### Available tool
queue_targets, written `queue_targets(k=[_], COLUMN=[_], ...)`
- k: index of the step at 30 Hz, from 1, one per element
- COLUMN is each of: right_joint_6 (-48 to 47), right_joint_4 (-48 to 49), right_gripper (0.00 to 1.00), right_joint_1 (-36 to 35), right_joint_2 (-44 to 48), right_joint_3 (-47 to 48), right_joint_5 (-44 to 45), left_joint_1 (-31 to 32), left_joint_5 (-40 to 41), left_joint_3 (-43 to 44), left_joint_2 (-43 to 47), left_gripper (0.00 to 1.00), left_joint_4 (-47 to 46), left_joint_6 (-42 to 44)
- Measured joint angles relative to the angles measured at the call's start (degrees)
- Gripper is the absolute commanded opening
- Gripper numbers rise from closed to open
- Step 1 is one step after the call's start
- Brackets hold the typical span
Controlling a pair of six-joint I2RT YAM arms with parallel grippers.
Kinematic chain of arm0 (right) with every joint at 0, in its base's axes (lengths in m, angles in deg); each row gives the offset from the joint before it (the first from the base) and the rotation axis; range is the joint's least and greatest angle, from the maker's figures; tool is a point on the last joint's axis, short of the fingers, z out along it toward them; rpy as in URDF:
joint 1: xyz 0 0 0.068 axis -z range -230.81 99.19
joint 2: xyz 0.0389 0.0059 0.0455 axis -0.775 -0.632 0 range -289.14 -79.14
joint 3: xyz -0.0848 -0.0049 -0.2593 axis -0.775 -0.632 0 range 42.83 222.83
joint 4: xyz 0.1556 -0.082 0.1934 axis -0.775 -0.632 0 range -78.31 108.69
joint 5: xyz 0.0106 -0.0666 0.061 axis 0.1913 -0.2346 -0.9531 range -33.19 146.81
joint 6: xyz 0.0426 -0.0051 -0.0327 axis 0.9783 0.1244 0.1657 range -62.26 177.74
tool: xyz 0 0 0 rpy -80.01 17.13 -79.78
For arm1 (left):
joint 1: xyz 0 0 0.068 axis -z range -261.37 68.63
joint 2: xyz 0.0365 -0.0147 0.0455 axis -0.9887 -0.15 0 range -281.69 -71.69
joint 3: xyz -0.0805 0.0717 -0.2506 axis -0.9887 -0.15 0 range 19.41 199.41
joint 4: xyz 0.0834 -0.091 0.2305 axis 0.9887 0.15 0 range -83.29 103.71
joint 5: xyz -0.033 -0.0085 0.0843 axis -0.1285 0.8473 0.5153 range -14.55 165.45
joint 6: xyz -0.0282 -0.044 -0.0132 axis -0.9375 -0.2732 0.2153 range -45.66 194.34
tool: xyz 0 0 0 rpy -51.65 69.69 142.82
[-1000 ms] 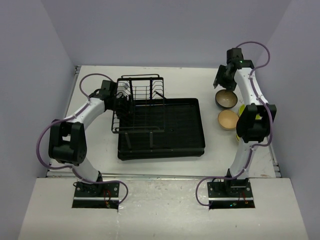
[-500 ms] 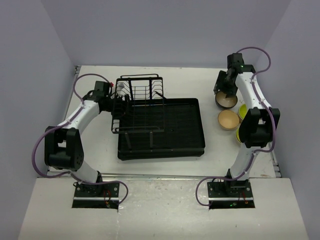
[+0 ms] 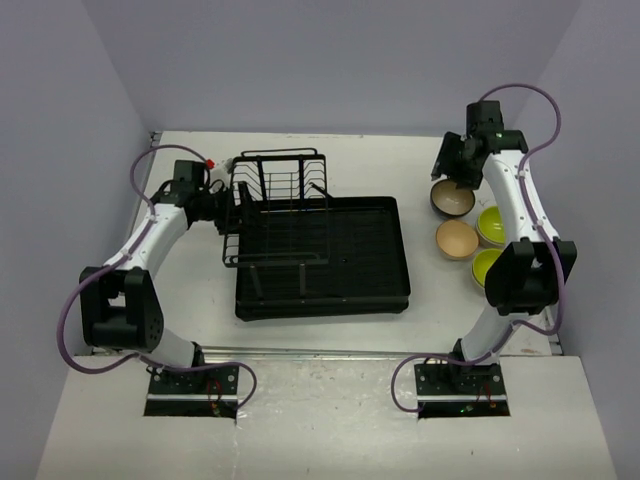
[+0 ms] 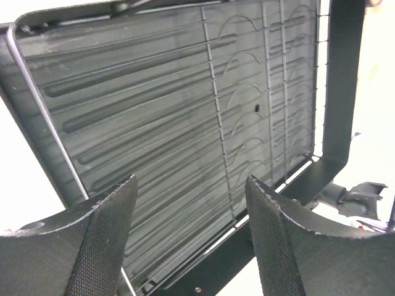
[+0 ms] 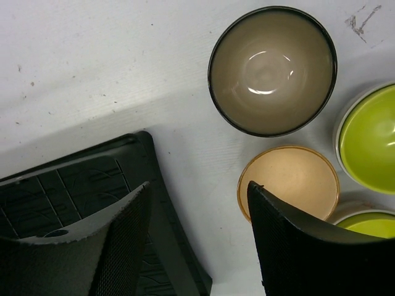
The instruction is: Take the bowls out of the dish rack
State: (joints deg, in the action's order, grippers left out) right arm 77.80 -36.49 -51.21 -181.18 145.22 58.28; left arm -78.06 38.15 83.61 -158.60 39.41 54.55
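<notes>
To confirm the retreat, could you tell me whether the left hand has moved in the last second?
Yes: the left hand has pulled back leftward in the top view, away from the dish rack, which has stayed put.

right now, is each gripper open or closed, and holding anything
left gripper: open, fingers empty, facing the black wire dish rack
right gripper: open, fingers empty, near the dark-rimmed round bowl

Black dish rack (image 3: pixel 320 250), dark bowl (image 3: pixel 452 198), tan bowl (image 3: pixel 457 239), lime bowl (image 3: pixel 493 225), second lime bowl (image 3: pixel 487 266) upright beside it
</notes>
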Motion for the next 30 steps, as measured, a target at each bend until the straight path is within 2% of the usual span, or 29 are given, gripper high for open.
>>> queue_targets(k=[9,20,30], right_joint_6=[0.17,0.44,0.39], right_joint_4=[-0.33,-0.44,-0.33], right_gripper=[0.68,0.82,0.82], right_joint_1=[-0.35,-4.28,-4.87], right_joint_2=[3.82,8.55,8.68], right_joint_3=[-5.64,-7.28,-7.89], right_joint_5=[-2.82,-7.54,-9.42], left_joint_1=[-2.49,-8.35,-9.57], left_joint_5=[-1.36,0.63,-0.26], left_joint_3=[-1.57,-2.25,-3.02], left_joint_2=[3.85,4.04,1.44], left_gripper=[0.72,0.72,0.72], left_joint_4=[-0.39,0.11,-2.34], left_joint_6=[-0.63,-1.62,-3.67])
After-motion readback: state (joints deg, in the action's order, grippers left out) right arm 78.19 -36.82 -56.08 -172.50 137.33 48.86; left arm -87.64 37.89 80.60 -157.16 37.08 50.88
